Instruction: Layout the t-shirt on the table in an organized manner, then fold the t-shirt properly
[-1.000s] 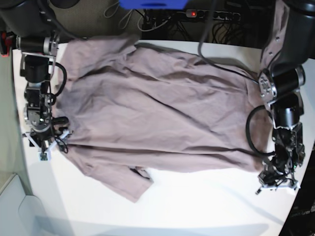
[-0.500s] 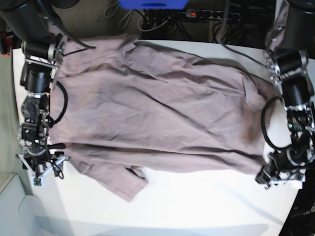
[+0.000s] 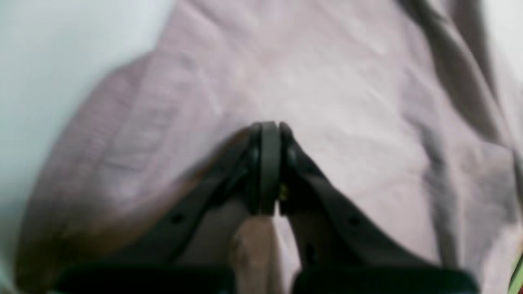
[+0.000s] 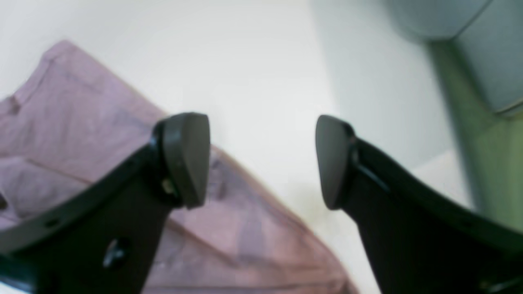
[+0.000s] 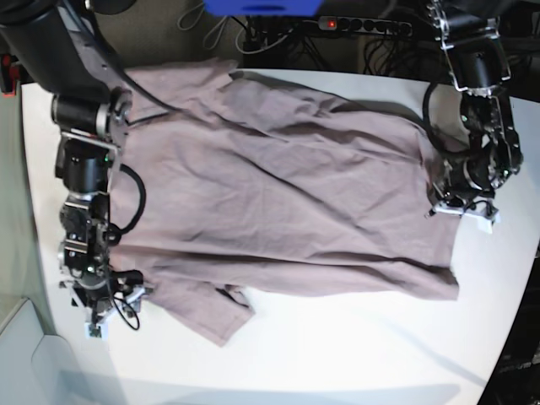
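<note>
The shirt (image 5: 278,186) lies spread across the middle of the surface (image 5: 354,354), its body running from 9 to 3 o'clock, one sleeve poking out toward 7 o'clock and the hem side near 3 o'clock. It looks mostly opened out but wrinkled, so the layout step seems unfinished, with folding not begun. The left tool (image 3: 267,163) sits over the shirt's edge at 3 o'clock in the base view; its wrist view shows the jaws drawn together, and a strip of pink cloth appears to rise between them near the bottom of that view, though blur makes it hard to be certain the fabric is truly pinched. A grip there would make sense: holding the hem side lets that arm pull the cloth taut. The right tool (image 4: 261,163) hangs at 8 o'clock in the base view, just off the sleeve, with its jaws wide apart and nothing between them; one jaw is over the sleeve's edge, the other over bare surface. That placement suggests it is lined up to take the sleeve or side seam, so both arms can stretch the wrinkles flat together.
</note>
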`<state>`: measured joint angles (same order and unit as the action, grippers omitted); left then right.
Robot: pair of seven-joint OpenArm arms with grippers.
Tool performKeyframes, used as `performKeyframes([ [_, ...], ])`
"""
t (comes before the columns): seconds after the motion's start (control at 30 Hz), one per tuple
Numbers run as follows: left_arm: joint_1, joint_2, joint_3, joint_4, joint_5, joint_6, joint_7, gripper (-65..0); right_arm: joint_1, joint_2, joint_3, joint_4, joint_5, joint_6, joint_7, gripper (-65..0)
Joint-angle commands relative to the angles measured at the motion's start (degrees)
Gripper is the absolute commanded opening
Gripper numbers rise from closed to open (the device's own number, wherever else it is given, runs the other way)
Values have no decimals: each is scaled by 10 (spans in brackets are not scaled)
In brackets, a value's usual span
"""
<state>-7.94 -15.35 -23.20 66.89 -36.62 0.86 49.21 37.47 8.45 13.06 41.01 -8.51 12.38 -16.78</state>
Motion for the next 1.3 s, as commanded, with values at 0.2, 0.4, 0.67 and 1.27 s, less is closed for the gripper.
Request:
performKeyframes([
  [0.2, -7, -1, 0, -61, 31, -5, 5, -648, 51, 5, 2, -96, 3, -4, 58, -251],
  [0.4, 29, -34, 0, -58, 27, -6, 6, -648, 45, 9, 0, -124, 3, -4, 63, -251],
  [0.67, 54, -76, -15, -58, 27, -6, 6, -648, 1, 46, 0, -136, 1, -6, 112, -250],
  [1.27, 48, -16, -93, 17, 26, -7, 108, -648, -25, 80, 4, -73, 2, -77, 115, -250],
])
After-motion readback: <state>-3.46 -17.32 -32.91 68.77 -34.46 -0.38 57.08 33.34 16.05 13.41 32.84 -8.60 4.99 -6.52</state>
